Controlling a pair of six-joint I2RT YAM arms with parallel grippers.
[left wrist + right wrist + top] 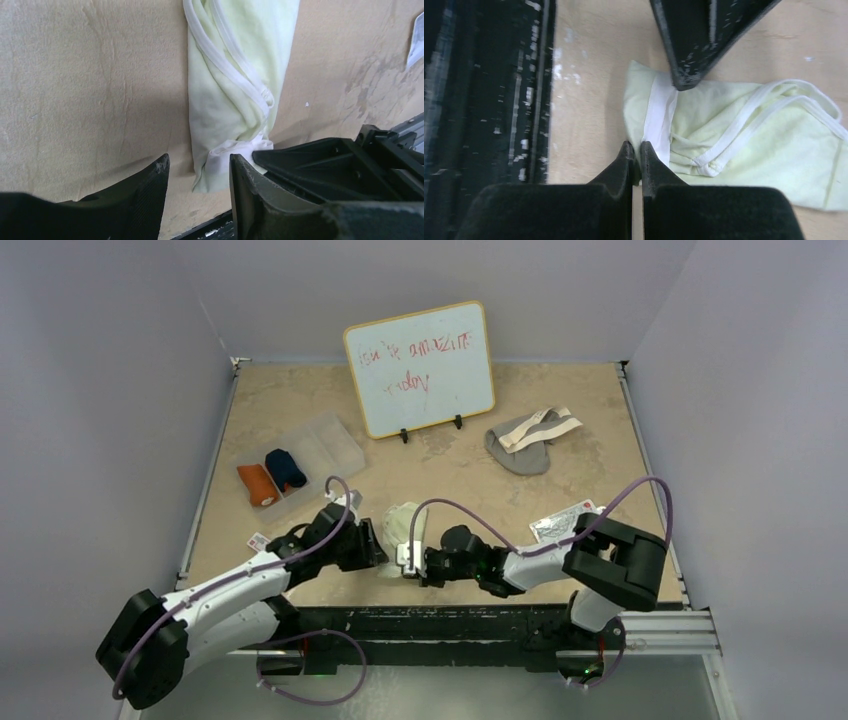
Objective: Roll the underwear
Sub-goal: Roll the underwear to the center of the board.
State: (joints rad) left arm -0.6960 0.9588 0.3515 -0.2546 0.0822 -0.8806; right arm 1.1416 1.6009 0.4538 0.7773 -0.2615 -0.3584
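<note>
The pale cream underwear [404,523] lies folded into a long strip near the table's front edge. My right gripper [410,562] is shut on its near corner, and in the right wrist view [635,148] the white waistband [659,120] runs just beside the tips. My left gripper [377,545] is open, and in the left wrist view [197,167] the strip's near end [220,160] lies between and just beyond its fingertips. Orange [257,483] and navy [285,468] rolls sit in a clear tray [335,445]. The grey underwear with beige waistband [525,443] lies flat at the back right.
A whiteboard [420,368] stands at the back middle. A white printed card [563,524] lies by the right arm and a small card [258,540] by the left arm. The black front rail [489,90] runs close to both grippers.
</note>
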